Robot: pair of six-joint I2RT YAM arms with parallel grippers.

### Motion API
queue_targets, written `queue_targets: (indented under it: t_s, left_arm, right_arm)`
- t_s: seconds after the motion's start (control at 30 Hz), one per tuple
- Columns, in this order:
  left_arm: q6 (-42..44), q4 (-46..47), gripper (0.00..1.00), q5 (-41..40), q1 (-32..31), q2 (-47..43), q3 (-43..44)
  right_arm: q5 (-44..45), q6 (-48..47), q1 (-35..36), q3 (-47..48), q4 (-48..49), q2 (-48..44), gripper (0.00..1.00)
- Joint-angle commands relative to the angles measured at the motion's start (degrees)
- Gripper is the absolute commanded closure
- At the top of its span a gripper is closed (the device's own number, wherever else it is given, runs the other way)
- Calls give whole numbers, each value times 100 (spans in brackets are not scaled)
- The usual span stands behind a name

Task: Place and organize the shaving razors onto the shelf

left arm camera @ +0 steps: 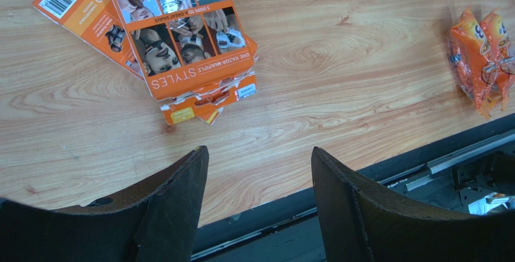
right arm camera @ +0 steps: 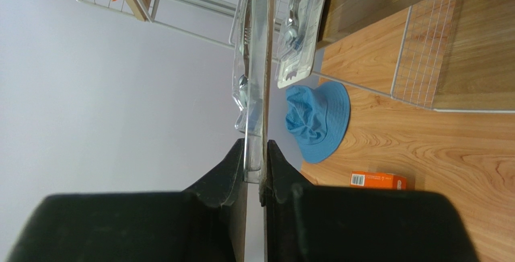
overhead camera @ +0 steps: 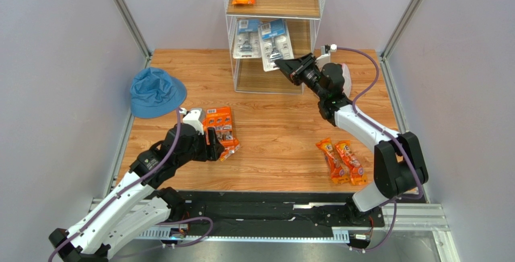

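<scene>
Where pale walls [overhead camera: 60, 63] enclose wooden tabletop [overhead camera: 278, 135], right gripper [right arm camera: 256, 153] pinching blister card [right arm camera: 257, 63], left gripper [left arm camera: 260, 159] apart.

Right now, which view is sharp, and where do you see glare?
Top view: even light, faint shadows, all sharp. Left wrist view: print on the orange pack reads clearly. Right wrist view: the clear razor pack, edge-on in the jaws, shows pale glints.

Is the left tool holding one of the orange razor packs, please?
No, in the left wrist view the left tool stands open over the table, and the orange multi-packs lie beyond its fingertips, untouched.
</scene>
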Motion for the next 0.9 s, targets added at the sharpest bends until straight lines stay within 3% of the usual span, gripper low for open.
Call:
queue_targets:
  t_s: [0.0, 0.87]
  left_arm:
    - [62, 43, 28, -2, -8, -67, -46]
    - [62, 105, 29, 138, 1, -137, -90]
  right_arm:
    - [438, 124, -42, 458, 382, 220, 100]
    - [676, 528, -112, 1838, -462, 1460, 89]
